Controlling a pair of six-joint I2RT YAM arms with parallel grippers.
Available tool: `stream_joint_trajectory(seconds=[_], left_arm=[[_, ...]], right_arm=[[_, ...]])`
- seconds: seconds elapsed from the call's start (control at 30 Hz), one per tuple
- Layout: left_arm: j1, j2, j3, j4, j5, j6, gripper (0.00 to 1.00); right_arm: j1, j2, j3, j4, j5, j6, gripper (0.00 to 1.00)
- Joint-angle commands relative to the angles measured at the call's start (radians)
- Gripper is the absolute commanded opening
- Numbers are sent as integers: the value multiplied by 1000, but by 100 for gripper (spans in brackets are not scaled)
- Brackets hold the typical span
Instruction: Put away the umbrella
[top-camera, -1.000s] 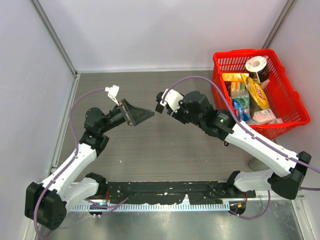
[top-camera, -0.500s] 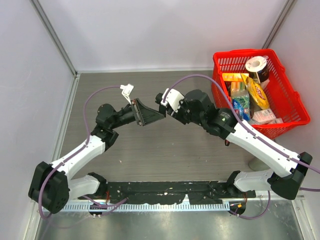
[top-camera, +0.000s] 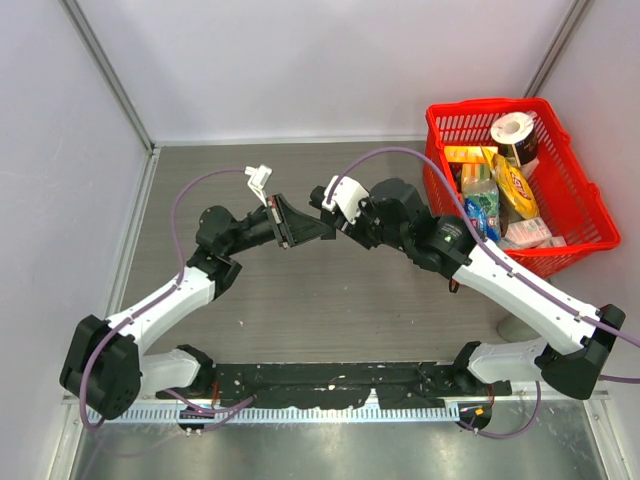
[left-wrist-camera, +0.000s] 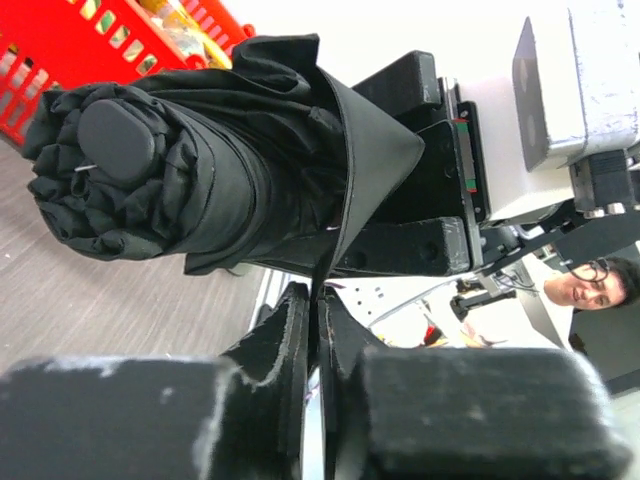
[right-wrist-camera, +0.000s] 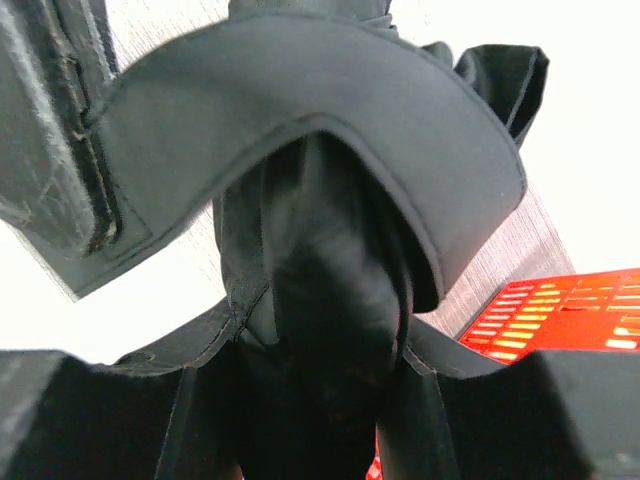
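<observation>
Two claws meet on one umbrella (left-wrist-camera: 190, 160), which hangs in the air above the middle of the desk (top-camera: 300, 320) and touches nothing else. It is folded short. The black canopy is bunched in loose pleats round the core, and the rounded end cap faces the left wrist camera. Its closure strap (left-wrist-camera: 372, 165) stands free rather than wrapped round the bundle. In the right wrist view it arches over the canopy like a collar.

Expect the umbrella to handle light, soft on the outside and stiff only along the core. The fabric will likely shift and slide under the pads, so a grip on cloth alone will steer it poorly. You get real control by clamping across the bundle where the shaft backs the cloth, or at the handle, which I cannot make out in these views. The strap is thin and limp: good for pulling, useless for carrying.

Your right claw (right-wrist-camera: 320, 400) is clamped across the body of the bundle, one finger on either side, held apart by the roll. Your left claw (left-wrist-camera: 313, 300) stands narrow, its tips pinching the thin edge of the strap. I cannot tell whether that pinch is firm. I judge the next move is to draw the strap round the canopy and fasten it. Keep the tension gentle, or the pleats may spill.

Well to the right, the red basket (top-camera: 478, 104) sits full of groceries at the desk's far corner.
</observation>
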Motion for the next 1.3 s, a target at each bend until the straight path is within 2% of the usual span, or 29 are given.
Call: stream_joint_trajectory(seconds=[0.0,0.17,0.27,0.4,0.57,0.63,0.77,0.83,0.9,1.0,1.03,1.1,1.17,1.23,1.27], left_arm=[[-4,-15,27,33,-5,33,0],[-53,-153,-61,8,-30,78,0],[-127,-260,-82,-166,-85,177,0],[-196,-362,-66,-292,-154,214,0],[-251,-377,-1,-543,-269,325,0],[-251,-380,-3,-695,-353,389,0],[-251,-377,-55,-865,-493,507,0],[-251,-365,-75,-879,-510,535,0],[-253,-344,-84,-854,-468,532,0],[-251,-313,-121,-646,-244,454,0],[-251,-301,-125,-590,-208,426,0],[-250,-272,-96,-641,-203,463,0],[-251,-241,-58,-776,-255,507,0],[-251,-229,-39,-809,-292,507,1],[-251,-233,-44,-794,-308,489,4]], right_arm=[[-7,-23,55,77,35,23,1],[-33,-26,27,129,75,45,1],[-52,-14,26,149,51,51,1],[-64,11,18,167,19,46,1],[-79,19,33,158,-99,78,1],[-102,16,58,117,-186,100,1],[-173,-15,64,54,-262,124,1],[-191,-33,44,51,-283,134,1],[-197,-41,39,52,-299,141,1],[-196,-40,36,55,-299,138,1],[-197,-40,38,58,-297,137,1],[-197,-30,55,49,-308,135,1],[-197,-30,62,41,-310,128,1],[-194,-50,40,61,-299,91,1],[-185,-69,30,77,-276,80,1]])
